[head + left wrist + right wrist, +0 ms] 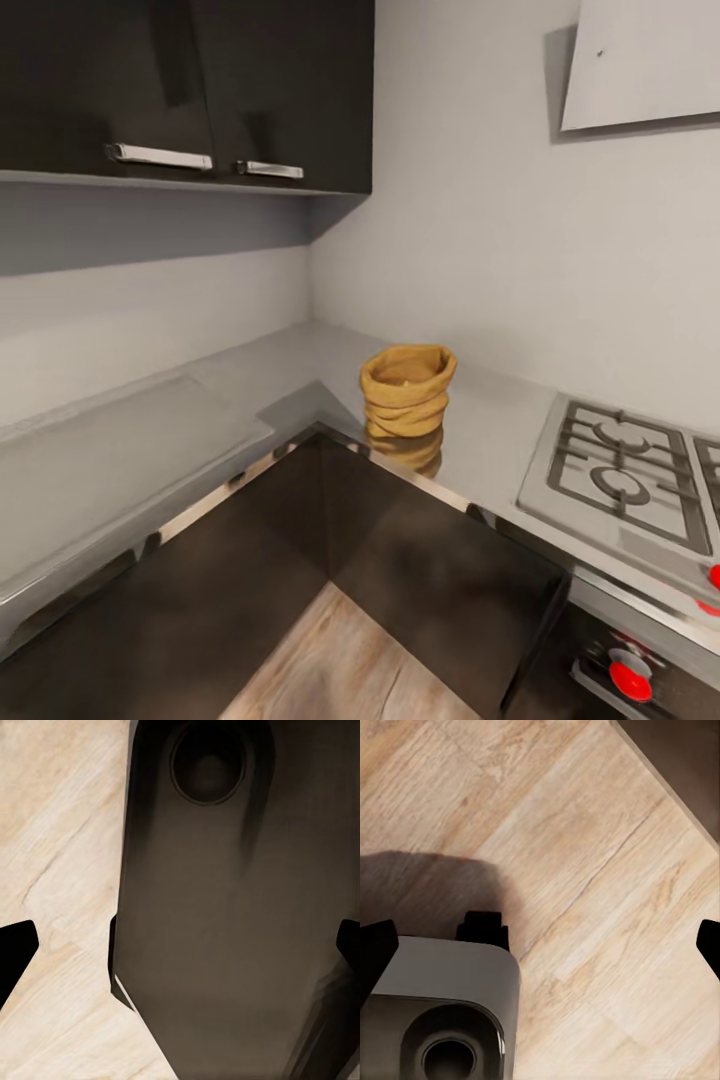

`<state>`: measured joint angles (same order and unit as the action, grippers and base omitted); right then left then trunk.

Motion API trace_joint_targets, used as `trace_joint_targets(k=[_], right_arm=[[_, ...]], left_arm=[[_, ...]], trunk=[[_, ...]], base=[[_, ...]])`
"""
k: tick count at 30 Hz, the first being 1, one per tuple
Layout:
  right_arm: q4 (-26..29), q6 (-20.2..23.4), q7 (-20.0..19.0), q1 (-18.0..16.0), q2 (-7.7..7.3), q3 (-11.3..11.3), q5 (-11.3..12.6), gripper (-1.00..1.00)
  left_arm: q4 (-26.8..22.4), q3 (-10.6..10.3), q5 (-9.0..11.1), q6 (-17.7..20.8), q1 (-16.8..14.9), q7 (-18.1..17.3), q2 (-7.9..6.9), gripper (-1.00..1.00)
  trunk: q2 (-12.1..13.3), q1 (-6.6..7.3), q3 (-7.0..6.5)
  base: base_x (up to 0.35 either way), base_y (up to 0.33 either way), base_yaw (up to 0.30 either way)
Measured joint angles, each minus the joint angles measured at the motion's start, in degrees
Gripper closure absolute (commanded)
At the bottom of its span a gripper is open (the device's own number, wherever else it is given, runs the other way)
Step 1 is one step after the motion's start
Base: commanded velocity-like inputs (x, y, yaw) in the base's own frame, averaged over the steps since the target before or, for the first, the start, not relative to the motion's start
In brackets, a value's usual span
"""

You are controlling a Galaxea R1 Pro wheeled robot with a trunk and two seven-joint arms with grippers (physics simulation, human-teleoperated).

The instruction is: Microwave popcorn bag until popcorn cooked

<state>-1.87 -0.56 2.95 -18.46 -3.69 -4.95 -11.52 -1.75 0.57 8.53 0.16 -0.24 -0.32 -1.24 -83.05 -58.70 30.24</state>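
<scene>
The popcorn bag (406, 392), a mustard-tan wrinkly sack with a rolled rim, stands upright on the grey countertop (130, 440) in the corner, close to its front edge. I cannot make out any popcorn inside it. The microwave is out of view. My left gripper (180, 952) is open, its black fingertips (15, 954) far apart, over a dark part of the robot and pale floor. My right gripper (540, 945) is open too, pointing down at the wood floor (585, 832) with nothing between its fingers.
A steel gas hob (625, 465) lies right of the bag, with red oven knobs (630, 680) below it. Dark upper cabinets (190, 90) hang at the left, and a white hood (640, 60) at the right. Dark cabinet fronts (400, 560) meet in the corner.
</scene>
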Motion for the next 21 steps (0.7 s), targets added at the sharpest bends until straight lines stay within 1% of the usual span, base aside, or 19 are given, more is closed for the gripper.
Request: trace_joint_targets(k=[2, 5, 18, 21], right_arm=[[0.00, 0.00, 0.00, 0.00, 0.00, -0.01, 0.00, -1.00], [0.00, -0.03, -0.06, 0.00, -0.04, -0.02, 0.00, -1.00], [0.02, -0.08, -0.08, 0.00, -0.09, 0.00, 0.00, -1.00], [0.01, 0.04, 0.00, 0.00, -0.01, -0.01, 0.06, -1.00]], left_arm=[[0.00, -0.02, -0.03, -0.05, 0.00, 0.00, 0.00, -1.00], [-0.01, 0.02, -0.03, -0.38, 0.00, 0.00, 0.04, -1.00], [-0.02, 0.03, -0.05, -0.69, 0.00, 0.20, 0.42, -1.00], [-0.01, 0.03, 0.01, -0.71, 0.00, 0.24, 0.45, -1.00]], trunk=[[0.00, 0.00, 0.00], [0.00, -0.02, 0.00], [0.00, -0.03, 0.00], [0.00, -0.03, 0.00]], base=[[0.278, 0.127, 0.000], [0.103, 0.043, 0.000], [0.008, 0.003, 0.000], [0.000, 0.000, -0.127]])
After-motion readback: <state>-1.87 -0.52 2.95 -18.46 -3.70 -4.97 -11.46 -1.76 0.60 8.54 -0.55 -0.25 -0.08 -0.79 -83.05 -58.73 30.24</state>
